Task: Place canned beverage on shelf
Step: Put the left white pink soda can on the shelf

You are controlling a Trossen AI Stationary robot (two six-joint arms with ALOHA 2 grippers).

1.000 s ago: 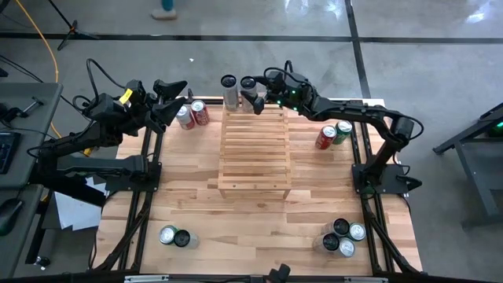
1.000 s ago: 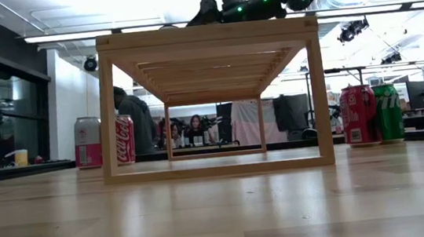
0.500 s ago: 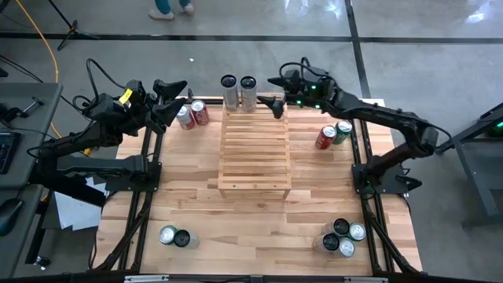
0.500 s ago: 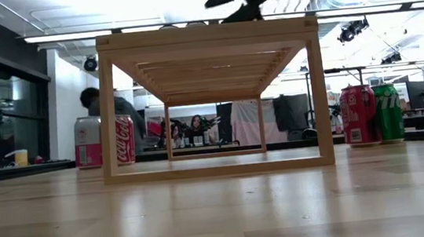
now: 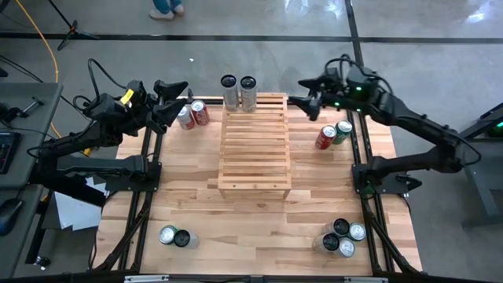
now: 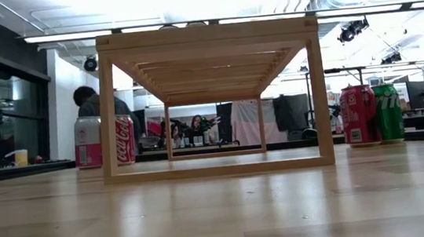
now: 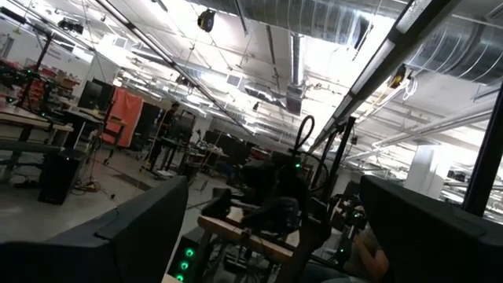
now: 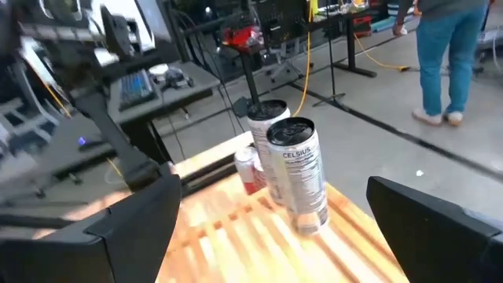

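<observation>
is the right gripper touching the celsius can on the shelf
Apart. The high view shows the open right gripper off the shelf's edge, clear of the Celsius can.

I noted a glossy grey concrete floor point(image 5: 409, 31), exposed silver ducting point(image 7: 299, 47) under bright ceiling lights, and desks with monitors point(image 6: 290, 114) behind.

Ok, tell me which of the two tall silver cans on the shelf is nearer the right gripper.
The Celsius can, standing right of its twin on the shelf top, nearer the open right gripper.
</observation>
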